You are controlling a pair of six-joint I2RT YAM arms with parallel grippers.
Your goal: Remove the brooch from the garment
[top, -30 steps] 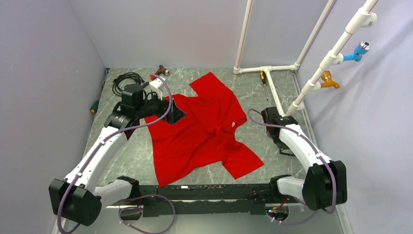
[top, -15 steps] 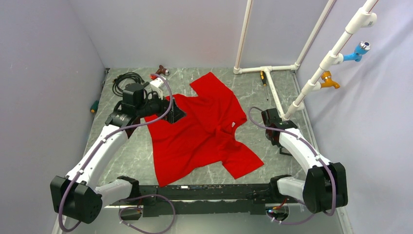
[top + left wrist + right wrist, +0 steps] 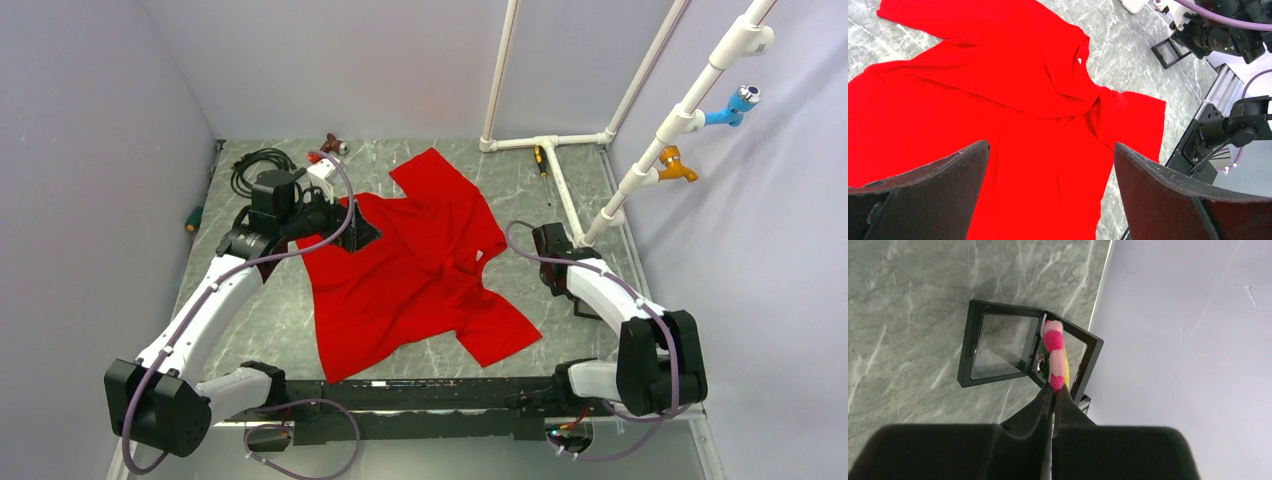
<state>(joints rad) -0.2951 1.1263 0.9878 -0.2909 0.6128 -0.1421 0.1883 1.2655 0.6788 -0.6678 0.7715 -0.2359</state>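
Note:
The red T-shirt [image 3: 415,260] lies spread on the marble table, seen also in the left wrist view [image 3: 998,110], its small white neck label [image 3: 1079,61] showing. My left gripper [image 3: 362,233] is open and empty, hovering over the shirt's left part. My right gripper [image 3: 580,300] sits right of the shirt. In the right wrist view my right gripper [image 3: 1054,387] is shut on the pink and yellow brooch [image 3: 1055,354], held edge-on above an open black box [image 3: 1003,347].
White pipes [image 3: 560,190] lie at the back right with a screwdriver [image 3: 541,160] beside them. A black cable coil [image 3: 255,165] sits at the back left. The right wall [image 3: 1188,330] is close to the box.
The right arm has shifted slightly left and forward near the black box. The left arm has barely moved. The shirt has not moved.

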